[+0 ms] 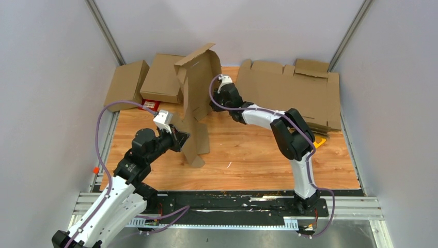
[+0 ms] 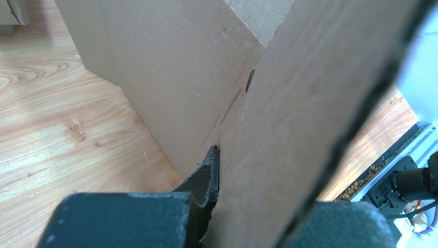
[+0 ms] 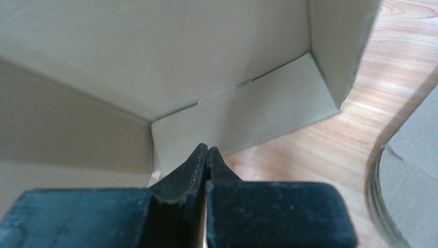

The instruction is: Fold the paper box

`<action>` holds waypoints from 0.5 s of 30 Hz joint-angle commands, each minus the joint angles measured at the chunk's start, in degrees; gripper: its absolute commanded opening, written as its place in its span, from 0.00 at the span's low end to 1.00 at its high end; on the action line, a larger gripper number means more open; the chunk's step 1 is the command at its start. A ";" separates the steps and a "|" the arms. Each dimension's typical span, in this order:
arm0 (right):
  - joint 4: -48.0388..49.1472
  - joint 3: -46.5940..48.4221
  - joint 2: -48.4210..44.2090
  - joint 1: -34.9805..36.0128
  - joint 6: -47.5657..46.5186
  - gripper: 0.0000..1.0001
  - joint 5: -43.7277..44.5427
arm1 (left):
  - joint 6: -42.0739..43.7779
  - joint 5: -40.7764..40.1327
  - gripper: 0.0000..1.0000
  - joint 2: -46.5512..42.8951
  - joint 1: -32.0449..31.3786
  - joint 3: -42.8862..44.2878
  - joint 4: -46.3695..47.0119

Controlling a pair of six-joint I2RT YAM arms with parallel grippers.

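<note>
Two arms meet at one plain brown corrugated paper box (image 1: 199, 88). It stands on edge just past the middle of the light wooden table (image 1: 258, 160), toward 12 o'clock, with its flaps spread and its tallest panel leaning at the top.

The left gripper (image 1: 179, 138) reaches in from 8 o'clock and is clamped on a low flap on the carton's near side. In the left wrist view that flap runs up between the dark fingers (image 2: 206, 178), one pad pressed against the board beside a crease.

The right gripper (image 1: 214, 103) sits at the carton's 3 o'clock side, pointing into its open inside. In the right wrist view its fingers (image 3: 192, 166) are pressed together with no board visible between them. The tips sit just in front of an inner corner where two panels and a lower flap meet. Whether the tips touch the cardboard cannot be told.

A wide sheaf of notched brown cardboard sheets (image 1: 294, 93) lies flat at 1 to 2 o'clock, well apart from the upright carton. Two closed brown cartons (image 1: 126, 82) sit at 10 to 11 o'clock by the wall. A small red card (image 1: 150, 105) lies just at their near edge.
</note>
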 commanded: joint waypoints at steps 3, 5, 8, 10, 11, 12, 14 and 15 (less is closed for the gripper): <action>4.80 6.40 7.60 -2.38 14.46 0.00 -6.75 | -1.24 1.85 0.00 1.41 -0.03 -0.31 -3.65; 3.87 8.77 9.57 -2.36 16.48 0.00 -6.73 | -1.17 2.02 0.00 1.50 -0.03 -0.34 -3.63; 3.49 11.98 12.38 -2.39 18.33 0.00 -7.43 | -0.94 2.03 0.00 1.55 -0.03 -0.15 -4.07; 3.40 13.37 13.83 -2.40 19.09 0.00 -7.96 | -0.81 1.95 0.00 1.53 -0.03 -0.07 -4.41; 3.39 13.79 14.46 -2.39 19.53 0.00 -8.04 | -0.72 1.91 0.00 1.52 -0.03 -0.08 -4.55; 3.46 14.14 15.15 -2.36 19.99 0.00 -8.11 | -0.67 1.88 0.00 1.41 -0.03 -0.07 -4.58; 3.21 14.64 16.07 -2.35 21.06 0.00 -7.72 | -0.84 1.93 0.00 1.44 -0.03 -0.15 -4.55; 3.00 14.87 16.49 -2.29 21.43 0.00 -7.37 | -0.87 1.90 0.00 1.44 -0.03 -0.10 -4.52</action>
